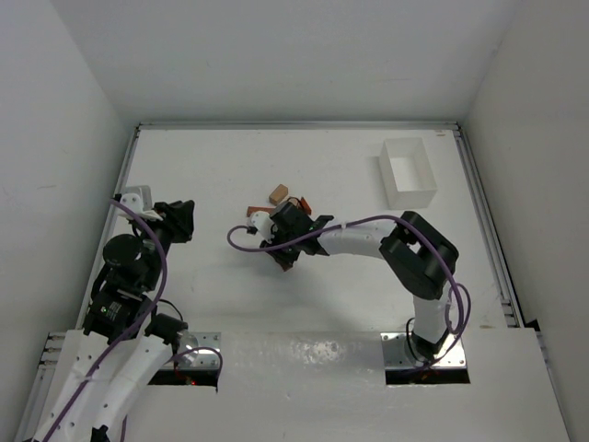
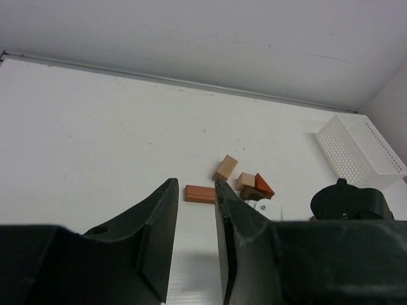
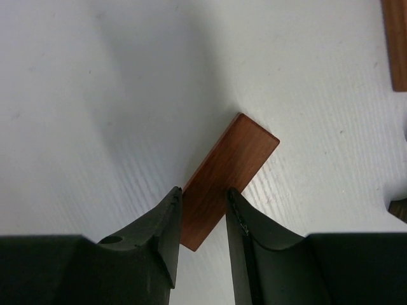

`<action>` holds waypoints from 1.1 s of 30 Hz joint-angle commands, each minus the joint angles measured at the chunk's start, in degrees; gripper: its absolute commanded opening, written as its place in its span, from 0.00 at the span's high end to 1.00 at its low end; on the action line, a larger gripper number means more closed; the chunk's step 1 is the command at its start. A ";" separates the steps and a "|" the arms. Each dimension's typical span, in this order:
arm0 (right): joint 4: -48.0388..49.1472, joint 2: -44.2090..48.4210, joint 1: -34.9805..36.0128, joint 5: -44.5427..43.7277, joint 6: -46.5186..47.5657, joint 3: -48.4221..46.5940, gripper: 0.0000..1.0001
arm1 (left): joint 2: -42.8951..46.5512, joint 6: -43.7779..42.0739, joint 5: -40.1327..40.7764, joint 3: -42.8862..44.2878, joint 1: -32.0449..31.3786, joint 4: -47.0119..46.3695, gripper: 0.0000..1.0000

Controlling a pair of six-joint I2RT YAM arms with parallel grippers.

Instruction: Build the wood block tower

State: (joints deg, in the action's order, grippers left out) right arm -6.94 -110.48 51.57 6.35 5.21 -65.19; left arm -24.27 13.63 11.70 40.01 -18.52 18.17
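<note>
A flat reddish-brown bar (image 3: 226, 178) lies slantwise on the white table. My right gripper (image 3: 203, 190) hovers right over its near end, jaws a little apart, one on each side; in the top view it (image 1: 283, 254) is at mid-table. More blocks lie just beyond it: a tan block (image 1: 278, 193), a reddish bar (image 1: 254, 211) and a red piece (image 1: 306, 204). The left wrist view shows the reddish bar (image 2: 200, 194), tan block (image 2: 224, 167), tan cube (image 2: 245, 181), red wedge (image 2: 263, 185) and a dark brown block (image 2: 251, 193). My left gripper (image 2: 196, 184) is open and empty, at the left (image 1: 187, 221).
A white plastic box (image 1: 408, 172) stands at the back right, also in the left wrist view (image 2: 359, 149). Another reddish bar (image 3: 395, 44) shows at the right wrist view's top right edge. White walls enclose the table on three sides.
</note>
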 commanded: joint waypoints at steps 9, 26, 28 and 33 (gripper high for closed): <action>-5.89 7.46 0.11 -1.69 6.21 5.07 0.52 | -0.43 0.43 -1.77 -0.02 1.38 -2.79 0.72; 6.68 17.58 0.72 8.86 -15.85 18.43 1.00 | -0.25 0.26 -1.86 0.07 1.39 -2.79 0.72; 8.24 16.44 0.72 7.63 -16.20 18.25 1.00 | -0.25 0.17 -1.86 0.07 1.39 -2.79 0.72; 8.78 12.39 0.55 4.12 -16.64 16.58 1.00 | -0.60 0.17 -2.04 0.07 1.39 -2.79 0.72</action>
State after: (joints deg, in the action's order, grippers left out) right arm -1.63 -97.17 51.90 12.08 -9.72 -46.72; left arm -24.47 13.80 10.37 40.01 -17.89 17.80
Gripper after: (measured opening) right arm 0.001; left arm 0.283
